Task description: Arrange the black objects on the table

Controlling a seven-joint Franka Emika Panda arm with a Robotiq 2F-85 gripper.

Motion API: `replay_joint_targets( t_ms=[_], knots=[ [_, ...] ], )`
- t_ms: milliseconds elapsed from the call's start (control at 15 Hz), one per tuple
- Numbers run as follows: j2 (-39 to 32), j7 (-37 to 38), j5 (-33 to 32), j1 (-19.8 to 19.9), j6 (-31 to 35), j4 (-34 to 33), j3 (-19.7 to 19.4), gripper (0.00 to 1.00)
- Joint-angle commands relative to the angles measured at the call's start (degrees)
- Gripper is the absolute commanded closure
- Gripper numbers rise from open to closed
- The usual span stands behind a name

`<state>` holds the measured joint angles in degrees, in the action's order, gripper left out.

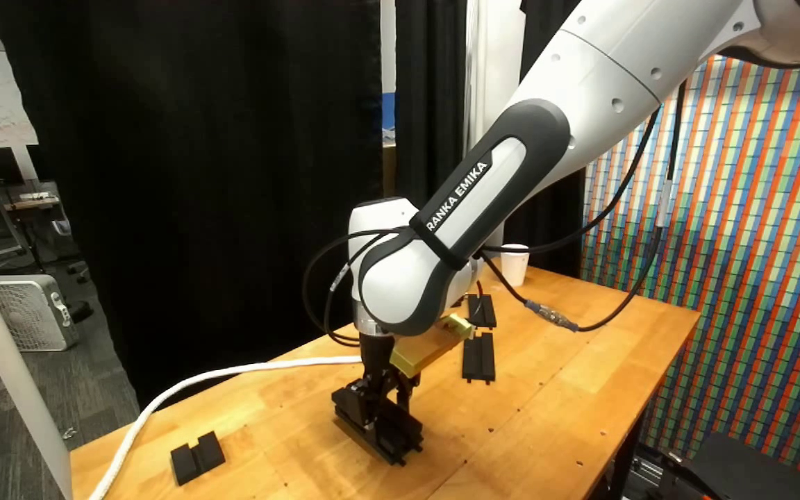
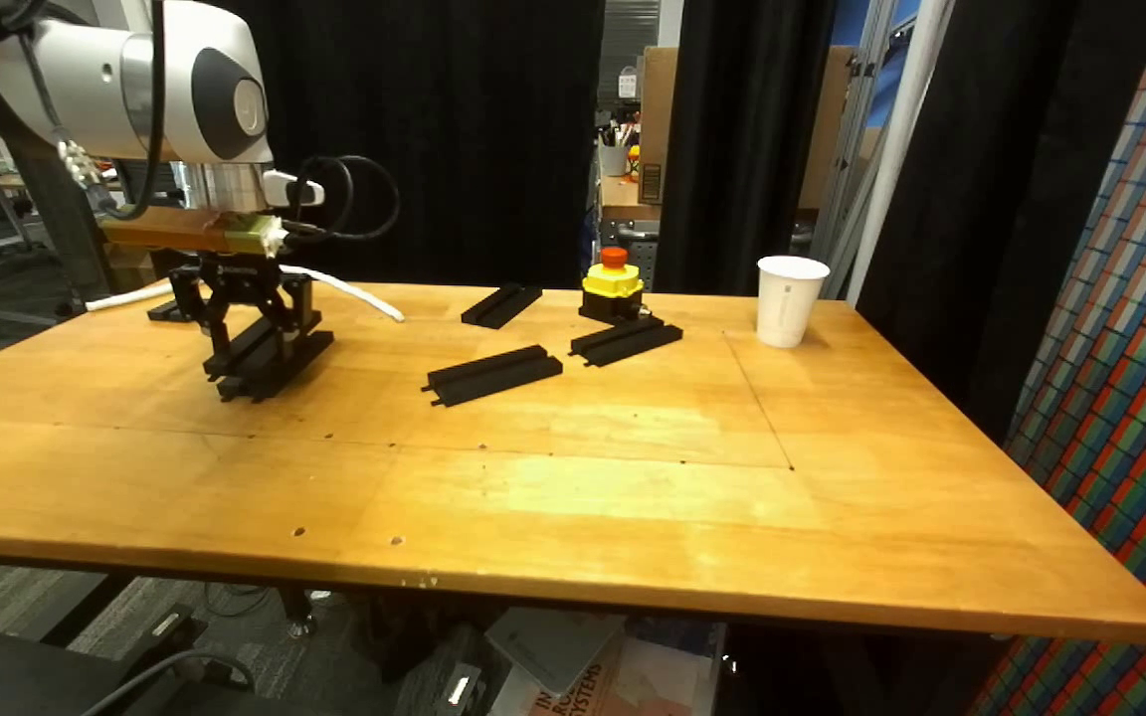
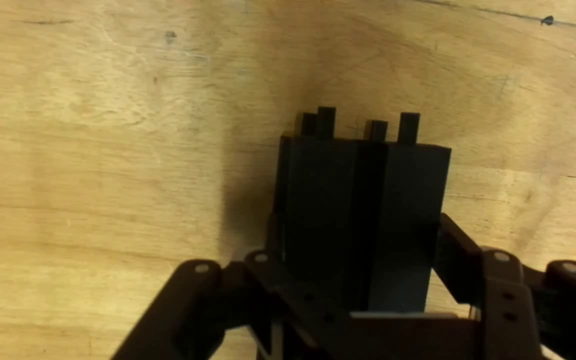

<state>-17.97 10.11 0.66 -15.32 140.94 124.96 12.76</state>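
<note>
Apparently a light load: the top block point(image 3: 355, 215) looks like matte black plastic, stiff, perhaps printed. The gripper point(image 2: 253, 346) is clamped across its width, a finger point(image 3: 460, 260) against each long side as the wrist view has it. Block sits directly over a lower block point(image 2: 280, 376), roughly in line but not quite matched; two pairs of prongs point(image 3: 408, 128) show, offset. Whether the two blocks touch, cannot tell.

Handling: expect no give. Flat side walls should suit parallel fingers at modest squeeze; dull finish unlikely to be slick. Weak spot, in my judgement, the prongs: thin, liable to snap if levered or knocked on the table point(image 2: 583, 517). Best hold: across the width, near mid-length, clear of prongs; lengthwise groove point(image 3: 367, 200) best left alone. Near end hidden by the gripper in the wrist view, so balance unconfirmed.

Other blocks point(image 2: 495, 376) lie flat on the table, apart from this pair. Same grip should serve, though low sides mean fingertips near the wood.
</note>
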Motion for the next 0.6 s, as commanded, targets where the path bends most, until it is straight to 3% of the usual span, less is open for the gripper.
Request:
replay_joint_targets(
  t_ms=[0,533],
  knots=[
    [-0.37,1.14,-1.07,-1.06,-0.16,-0.94,-0.68,0.53],
    [-1.82,1.07,-0.68,-0.95,-0.03,-1.32,-0.87,0.53]
  ],
)
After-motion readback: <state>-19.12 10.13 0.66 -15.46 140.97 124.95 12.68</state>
